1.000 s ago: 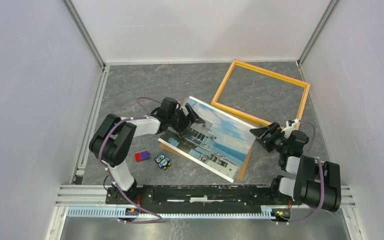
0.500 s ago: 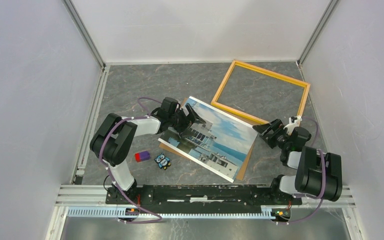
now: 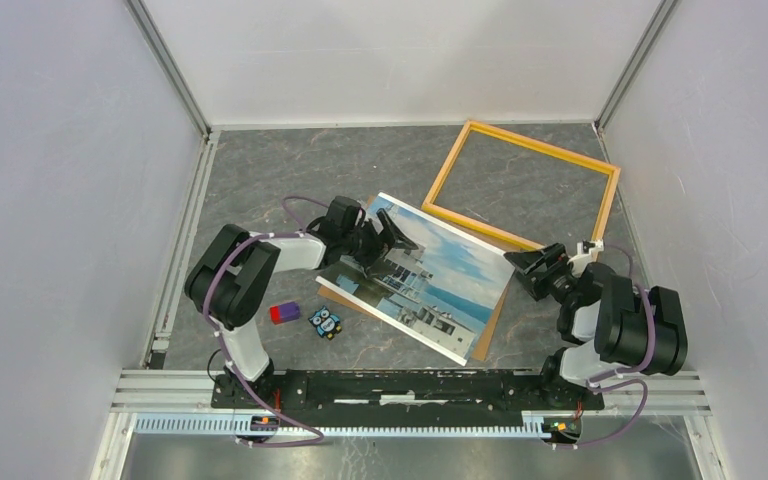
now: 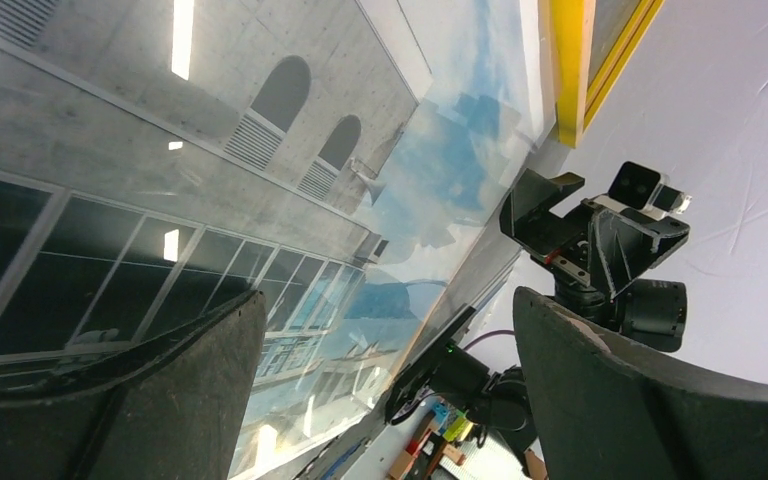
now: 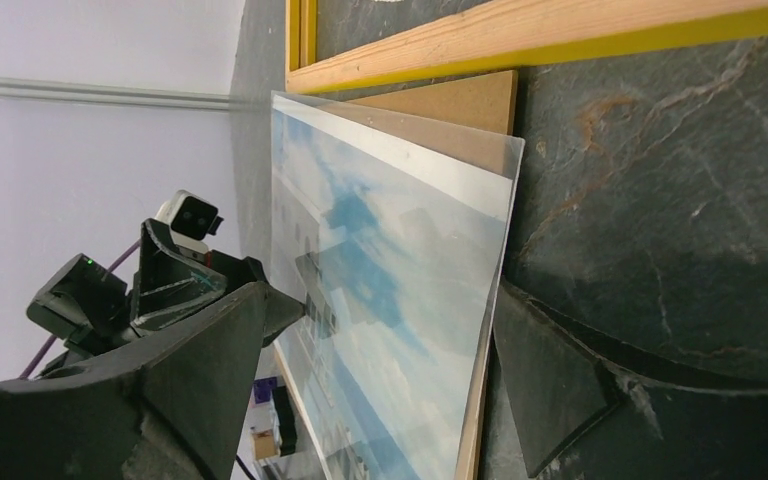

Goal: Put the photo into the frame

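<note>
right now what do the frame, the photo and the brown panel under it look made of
The frame: wood, pale grain showing, outer edge painted yellow. The photo: glossy print, paper or plastic-faced, hard to tell; it mirrors lights. The brown panel: likely hardboard, with a matte, even tan face.

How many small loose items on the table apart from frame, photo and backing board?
2. A purple-and-red block sits left of the photo; a blue toy figure lies just right of it. The photo may hide more.
</note>
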Action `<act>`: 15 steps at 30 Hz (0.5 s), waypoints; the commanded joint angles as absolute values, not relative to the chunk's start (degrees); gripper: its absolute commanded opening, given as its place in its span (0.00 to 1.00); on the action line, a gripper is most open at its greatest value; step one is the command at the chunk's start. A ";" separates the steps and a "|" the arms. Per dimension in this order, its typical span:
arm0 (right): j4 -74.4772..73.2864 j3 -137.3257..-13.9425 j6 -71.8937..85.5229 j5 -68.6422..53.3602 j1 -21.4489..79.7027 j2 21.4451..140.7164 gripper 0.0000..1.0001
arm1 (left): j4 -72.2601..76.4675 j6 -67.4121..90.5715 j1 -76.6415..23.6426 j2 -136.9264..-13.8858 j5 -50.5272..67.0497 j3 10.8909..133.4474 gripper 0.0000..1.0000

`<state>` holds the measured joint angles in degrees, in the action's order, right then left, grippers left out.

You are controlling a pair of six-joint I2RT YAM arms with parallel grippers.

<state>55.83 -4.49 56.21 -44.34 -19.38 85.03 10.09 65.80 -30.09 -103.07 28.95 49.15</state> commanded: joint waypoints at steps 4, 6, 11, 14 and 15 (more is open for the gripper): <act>59.15 -1.91 60.74 -48.34 -19.07 79.21 0.87 | 7.47 67.00 -31.03 -105.08 28.14 48.89 1.00; 52.39 -2.34 58.12 -47.83 -19.09 75.76 0.87 | 7.47 66.98 -31.06 -105.02 28.05 48.87 1.00; 43.40 -3.21 54.84 -45.89 -19.07 68.45 0.88 | 7.47 67.11 -31.16 -104.74 28.21 48.88 1.00; 42.68 -3.17 55.71 -46.46 -19.10 66.72 0.88 | 7.47 67.10 -31.26 -104.70 28.21 48.87 1.00; 42.22 -3.14 55.70 -46.66 -19.08 66.25 0.88 | 7.47 67.23 -31.25 -104.67 28.23 48.87 1.00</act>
<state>43.33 -2.52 55.83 -44.27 -19.40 68.84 10.44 66.72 -30.59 -103.26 30.15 49.15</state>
